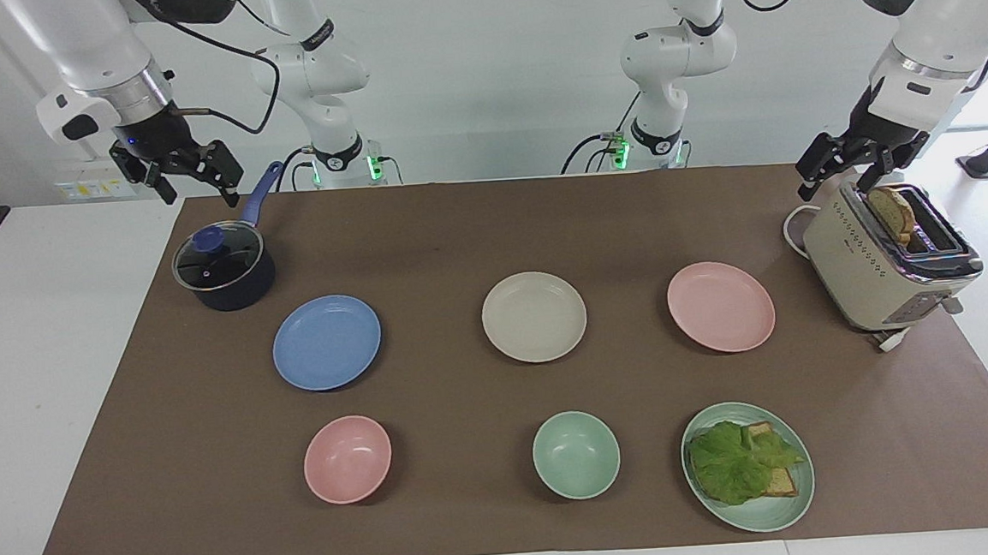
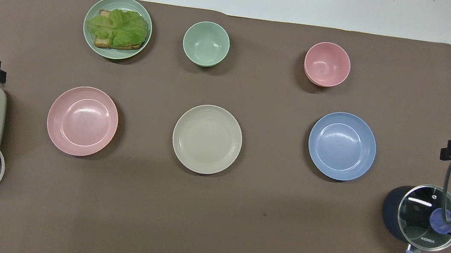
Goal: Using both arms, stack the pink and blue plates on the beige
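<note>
We see a white tabletop (image 1: 36,357) under a brown mat (image 1: 457,228). On our mat rest blue plate (image 1: 326,343), beige plate (image 1: 534,317), pink plate (image 1: 720,306), two bowls (image 1: 347,459), saucepan (image 1: 223,268) and toaster (image 1: 884,266).

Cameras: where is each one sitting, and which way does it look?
Facing view: high across the table, looking at the robots; both arms show in part, left tool above the toaster, right tool above the pot.
Overhead view: high above the robots' end, looking down and forward; only both tools' black tips show at the side edges.
Shared: beige plate between blue plate and pink plate.
</note>
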